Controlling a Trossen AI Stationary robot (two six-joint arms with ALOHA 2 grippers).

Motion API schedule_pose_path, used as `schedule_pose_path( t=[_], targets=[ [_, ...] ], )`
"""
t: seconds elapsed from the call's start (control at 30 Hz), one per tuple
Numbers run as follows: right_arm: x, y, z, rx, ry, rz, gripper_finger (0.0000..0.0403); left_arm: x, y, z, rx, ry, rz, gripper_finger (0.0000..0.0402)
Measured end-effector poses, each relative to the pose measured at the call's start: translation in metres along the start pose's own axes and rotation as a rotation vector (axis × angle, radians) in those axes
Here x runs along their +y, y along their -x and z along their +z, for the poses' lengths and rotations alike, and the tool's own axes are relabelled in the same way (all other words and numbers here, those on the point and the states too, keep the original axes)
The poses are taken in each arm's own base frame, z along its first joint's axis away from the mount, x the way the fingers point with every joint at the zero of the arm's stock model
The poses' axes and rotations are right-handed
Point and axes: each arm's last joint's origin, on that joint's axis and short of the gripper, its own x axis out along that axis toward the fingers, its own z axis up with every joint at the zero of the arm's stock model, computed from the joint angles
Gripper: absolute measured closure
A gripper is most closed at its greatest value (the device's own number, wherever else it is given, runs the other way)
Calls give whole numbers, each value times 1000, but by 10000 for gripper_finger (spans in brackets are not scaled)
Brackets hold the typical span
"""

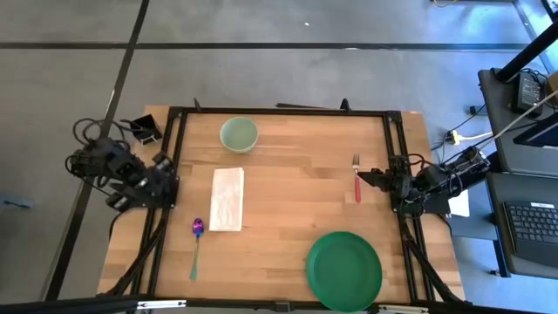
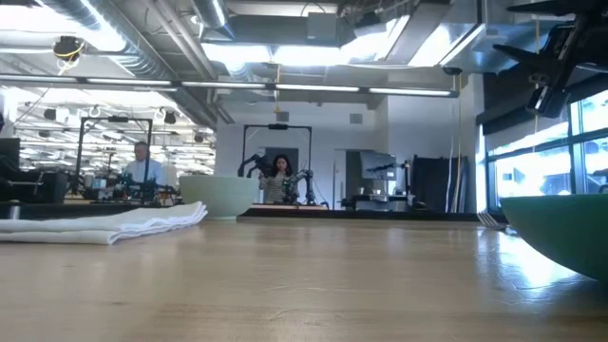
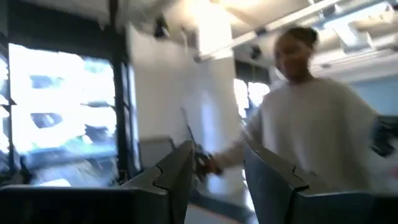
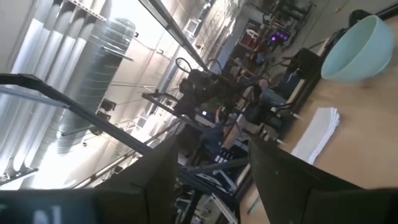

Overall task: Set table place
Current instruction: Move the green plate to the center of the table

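Your left gripper (image 1: pixel 166 185) waits with fingers apart at the left rail of the light plank-wood surface (image 1: pixel 288 209), where the white folded napkin (image 1: pixel 227 199) and pale green bowl (image 1: pixel 239 133) lie scattered, not yet arranged. The right gripper (image 1: pixel 370 175), fingers parted too, hangs just beside the red-handled metal fork (image 1: pixel 357 179), likely your first pick, with the round dark green plate (image 1: pixel 343 269) near the front edge.

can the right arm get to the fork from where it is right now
Probably yes. The right gripper sits open at the table edge, right beside the fork, with nothing lying between them.
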Motion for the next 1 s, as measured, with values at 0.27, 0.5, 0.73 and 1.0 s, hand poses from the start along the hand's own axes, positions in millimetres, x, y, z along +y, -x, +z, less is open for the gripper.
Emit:
schedule_pose_path(
  t=[0.27, 0.5, 0.73, 1.0],
  targets=[
    [11, 1, 10, -120, 56, 74, 205, -1, 2, 18, -182, -99, 53, 266],
    [27, 6, 22, -191, 131, 282, 205, 13, 1, 6, -124, 50, 444, 263],
    [35, 9, 26, -207, 251, 411, 205, 32, -19, -19, -13, 334, 664, 254],
    [34, 9, 25, -202, 264, 400, 205, 40, -34, -28, 14, 392, 638, 256]
  ],
)
